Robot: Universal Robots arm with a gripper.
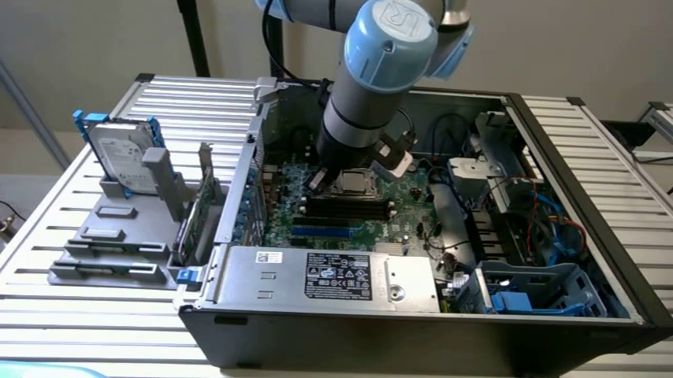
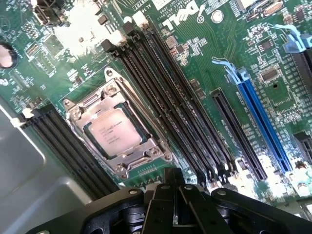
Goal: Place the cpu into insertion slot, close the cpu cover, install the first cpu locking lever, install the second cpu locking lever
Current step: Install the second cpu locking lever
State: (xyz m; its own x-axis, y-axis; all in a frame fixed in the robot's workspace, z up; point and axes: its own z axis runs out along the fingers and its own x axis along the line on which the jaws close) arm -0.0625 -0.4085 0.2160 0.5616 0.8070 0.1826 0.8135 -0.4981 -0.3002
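Note:
The cpu [image 2: 116, 131] lies flat in the insertion slot [image 2: 127, 169] on the green motherboard [image 2: 219, 58], its silvery face showing through the window of the cpu cover [image 2: 95, 103]. The cover lies down flat over the socket. My gripper [image 2: 174, 179] hovers just off one corner of the socket, apart from it, its black fingers shut together with nothing between them. In the exterior view the arm's wrist stands over the socket [image 1: 358, 183] inside the open computer case, and the gripper [image 1: 318, 181] pokes out at the exterior view's left of it.
Long black memory slots [image 2: 161, 92] run along both sides of the socket, with a blue expansion slot [image 2: 263, 117] farther off. A silver power supply [image 1: 326, 276] sits at the case's front, cables and a blue drive cage [image 1: 526, 295] at the exterior view's right. A hard drive [image 1: 121, 150] stands outside.

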